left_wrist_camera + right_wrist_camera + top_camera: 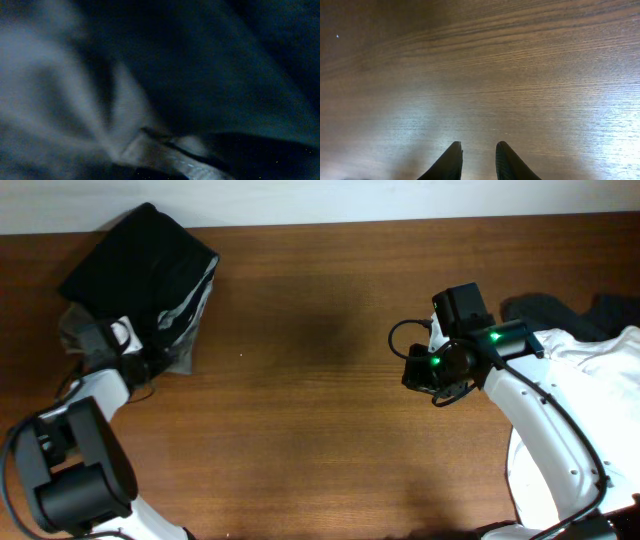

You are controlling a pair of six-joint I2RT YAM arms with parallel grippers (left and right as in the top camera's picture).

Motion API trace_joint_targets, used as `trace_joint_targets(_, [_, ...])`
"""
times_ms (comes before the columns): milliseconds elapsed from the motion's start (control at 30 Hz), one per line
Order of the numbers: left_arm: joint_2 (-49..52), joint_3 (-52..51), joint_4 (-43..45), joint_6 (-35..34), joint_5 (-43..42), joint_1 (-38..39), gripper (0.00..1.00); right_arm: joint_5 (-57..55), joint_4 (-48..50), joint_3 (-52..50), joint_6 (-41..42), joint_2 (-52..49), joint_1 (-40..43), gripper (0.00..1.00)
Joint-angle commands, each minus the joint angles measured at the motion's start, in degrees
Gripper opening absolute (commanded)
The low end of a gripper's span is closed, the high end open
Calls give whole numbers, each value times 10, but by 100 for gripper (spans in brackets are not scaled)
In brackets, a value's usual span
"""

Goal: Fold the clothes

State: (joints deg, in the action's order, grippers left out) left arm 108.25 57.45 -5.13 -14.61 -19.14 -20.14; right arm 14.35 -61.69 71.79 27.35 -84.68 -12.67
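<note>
The black shorts (150, 260) lie bunched at the table's far left corner, with the light grey inner waistband (192, 308) showing along their right edge. My left gripper (128, 346) is pressed into the shorts' lower left edge. The left wrist view shows only dark, blurred fabric (210, 75) with a pale fold (165, 150) right up against the camera, and the fingers are hidden. My right gripper (418, 370) hovers over bare wood right of centre. Its fingers (477, 160) are slightly apart and empty.
A dark garment (540, 310) and a white garment (600, 350) lie at the right edge, partly under the right arm. The brown wooden table (320, 430) stretches between the two arms. The shorts' top corner reaches over the far table edge.
</note>
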Motion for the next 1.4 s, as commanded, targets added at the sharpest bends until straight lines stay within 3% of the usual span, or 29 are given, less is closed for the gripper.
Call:
trace_joint_targets(0, [5,-2,59,-24,-5,63,4,-11,-1,5,-1,5,2,27])
trace_joint_targets(100, [5,5,111,-24,-26,72,11,-11,-1,5,-2,5,2,27])
trace_joint_targets(167, [-4,30,79,-23,-81,72,27,-11,-1,5,-2,5,2,27])
trace_joint_targets(300, [-89,108,-139,63,-99,85,46,-11,2,5,-21,21,2,36])
trace_joint_targets(467, [-232,190,-272,198,-107,129,60,-31,4,44,-94,120,2,42])
trace_joint_targets(567, [-338,219,-304,210,-49,158,78,-47,8,81,-137,214,2,47])
trace_joint_targets(600, [-374,219,-307,209,-33,167,93,-47,13,91,-149,247,2,49])
trace_joint_targets(633, [-409,219,-318,209,-24,174,99,-47,22,98,-160,278,2,52])
trace_joint_targets(667, [-430,219,-330,209,-24,176,99,-48,31,102,-168,304,2,55])
trace_joint_targets(700, [-449,219,-346,209,-24,176,99,-48,45,102,-171,334,2,70])
trace_joint_targets(733, [-459,219,-356,209,-24,176,99,-51,57,102,-171,349,2,99])
trace_joint_targets(933, [-480,219,-376,207,-25,176,99,-62,96,102,-170,410,2,99])
trace_joint_targets(1200, [-478,219,-376,207,-25,176,99,-76,-51,101,-171,408,2,99])
trace_joint_targets(1367, [-478,219,-376,207,-24,176,99,-143,-50,101,-189,408,2,99])
